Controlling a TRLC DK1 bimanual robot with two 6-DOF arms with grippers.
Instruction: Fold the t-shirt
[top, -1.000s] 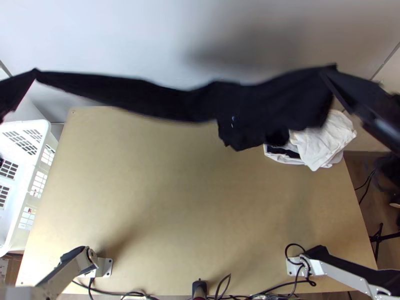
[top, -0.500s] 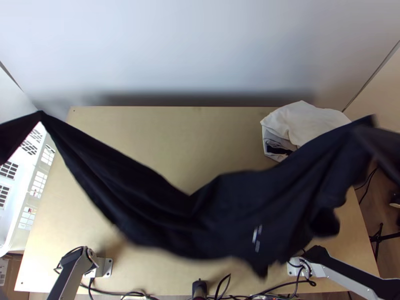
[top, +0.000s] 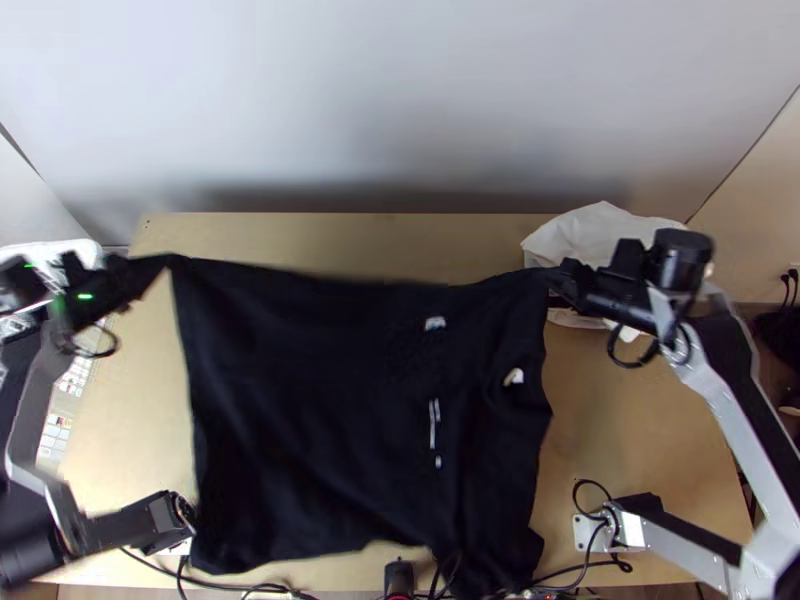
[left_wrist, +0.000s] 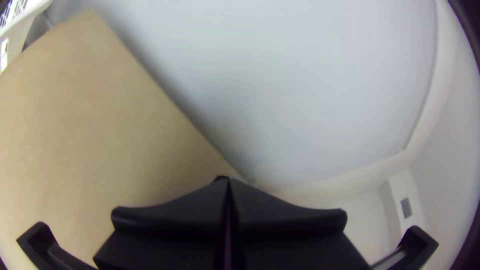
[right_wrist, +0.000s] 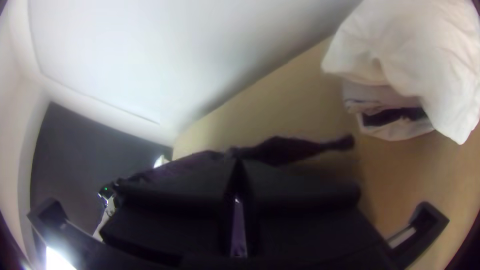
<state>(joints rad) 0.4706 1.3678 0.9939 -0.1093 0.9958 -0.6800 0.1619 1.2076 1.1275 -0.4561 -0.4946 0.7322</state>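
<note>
The black t-shirt (top: 330, 400) hangs spread wide in the top view, its upper edge stretched between both grippers and its lower part down over the table's near edge. At its left upper corner my left gripper (top: 150, 268) is shut on the cloth; the left wrist view has that gripper (left_wrist: 228, 182) with fingers pressed together. My right gripper (top: 562, 278) pinches the opposite upper corner. In the right wrist view, dark fabric (right_wrist: 290, 150) crosses the tips of the right gripper (right_wrist: 238, 162). Small white marks lie on the shirt's right half.
A pile of white cloth (top: 590, 235) rests at the table's back right, behind the right gripper. The white basket (top: 60, 400) stands beyond the left edge. Cables (top: 285, 585) run along the near edge, and bare wood (top: 640, 400) lies right of the shirt.
Both grippers have come inward from the view's sides. The shirt, earlier a sagging, narrow band high in the picture, has swung toward the near edge and opened out broad.
</note>
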